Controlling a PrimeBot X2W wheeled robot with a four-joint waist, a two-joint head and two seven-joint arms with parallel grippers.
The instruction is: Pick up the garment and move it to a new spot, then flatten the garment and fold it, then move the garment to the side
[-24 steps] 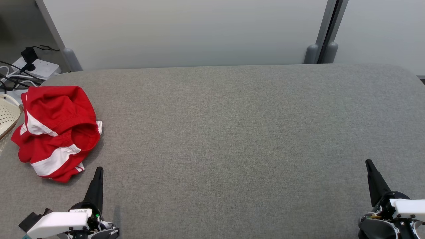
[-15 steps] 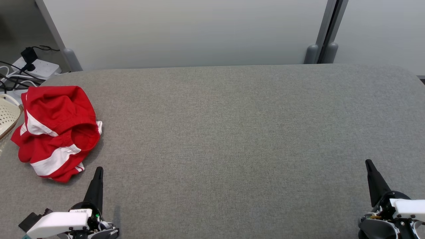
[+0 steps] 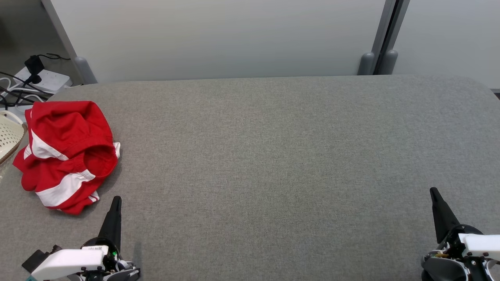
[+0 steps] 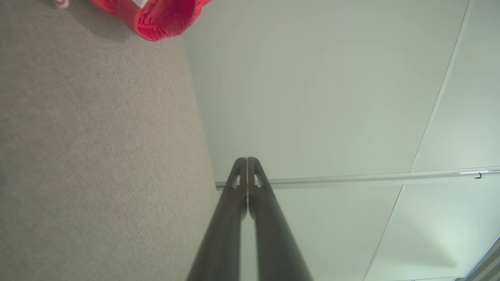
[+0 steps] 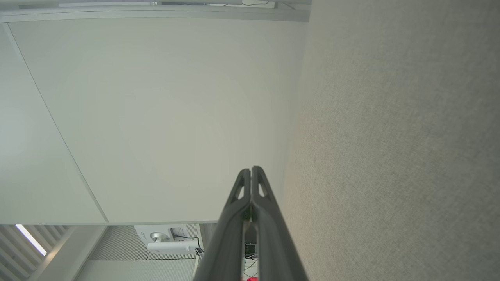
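The red garment (image 3: 66, 156) lies crumpled at the left edge of the grey surface (image 3: 273, 156), near the left tool (image 3: 116, 201). This tool and the right tool (image 3: 433, 192) are clenched, empty. The cloth looks light and soft; its thick waistband seems the best hold.

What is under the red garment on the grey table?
The red garment lies crumpled on the grey table, its left edge beside a cream basket. The table surface beneath it, and anything tucked in its folds, is covered by the cloth and cannot be seen.
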